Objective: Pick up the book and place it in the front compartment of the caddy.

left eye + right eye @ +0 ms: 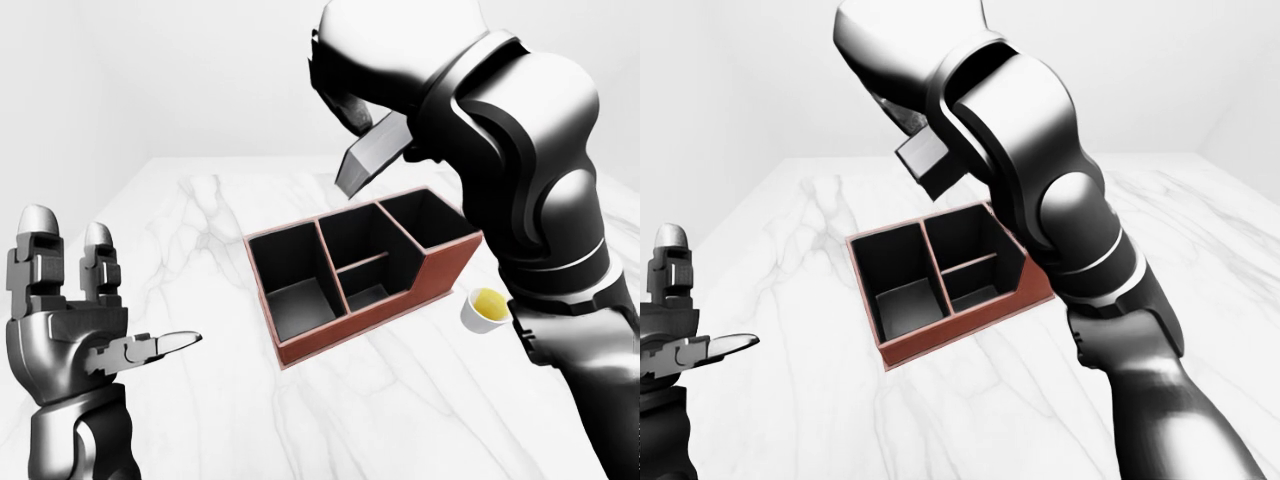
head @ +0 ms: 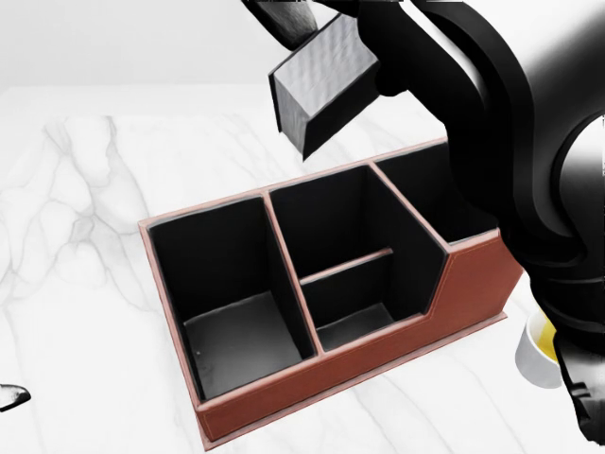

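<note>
Book (image 2: 321, 80) held tilted by the right hand (image 1: 345, 75), top centre of the head view.
Fingers close round it above the caddy (image 2: 331, 312) on the worktop (image 2: 85, 236); left hand (image 1: 75, 335) spread wide, lower left.

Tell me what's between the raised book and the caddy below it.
Nothing: only open air separates the book in the right hand from the caddy, clearest in the left-eye view.

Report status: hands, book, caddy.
Right hand shut on book, held high over caddy. Left hand open, empty. Compartments look empty; cup stands beside caddy.
</note>
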Available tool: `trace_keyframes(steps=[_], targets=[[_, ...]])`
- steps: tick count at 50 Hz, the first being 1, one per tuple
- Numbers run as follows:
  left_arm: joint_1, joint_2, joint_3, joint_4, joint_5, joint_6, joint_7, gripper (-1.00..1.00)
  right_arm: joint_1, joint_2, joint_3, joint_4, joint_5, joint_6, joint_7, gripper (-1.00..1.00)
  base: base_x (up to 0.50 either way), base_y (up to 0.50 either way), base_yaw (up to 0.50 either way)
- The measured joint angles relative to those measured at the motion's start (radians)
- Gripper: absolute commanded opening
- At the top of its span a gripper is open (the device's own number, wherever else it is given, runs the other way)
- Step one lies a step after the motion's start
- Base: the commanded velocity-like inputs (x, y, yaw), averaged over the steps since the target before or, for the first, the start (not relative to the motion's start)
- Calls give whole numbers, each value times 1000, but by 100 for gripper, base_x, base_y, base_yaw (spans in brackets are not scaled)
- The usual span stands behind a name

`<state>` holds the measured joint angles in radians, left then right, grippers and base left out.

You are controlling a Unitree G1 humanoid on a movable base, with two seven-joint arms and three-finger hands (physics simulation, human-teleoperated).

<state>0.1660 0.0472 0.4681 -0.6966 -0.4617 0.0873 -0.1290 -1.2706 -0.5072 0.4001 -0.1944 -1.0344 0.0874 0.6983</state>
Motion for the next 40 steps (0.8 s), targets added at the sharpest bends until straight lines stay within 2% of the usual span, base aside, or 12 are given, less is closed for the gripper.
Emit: trace_keyframes(steps=[11,18,27,40], targets=[[3,-2,4,4,2,0,-5,100,-2,158,-229,137,-173,0,0,-100,0,0,0],[3,-2,4,6,2,0,-7,100,2,227,-324,200,-220,0,0,-100,0,0,0],[4,-2,6,3,0,0,-6,100,15,278,-374,248,-211,0,0,-100,0,0,0],[8,-4,9,-7,-3,0,-9,100,79,331,-378,242,-183,0,0,-100,0,0,0]])
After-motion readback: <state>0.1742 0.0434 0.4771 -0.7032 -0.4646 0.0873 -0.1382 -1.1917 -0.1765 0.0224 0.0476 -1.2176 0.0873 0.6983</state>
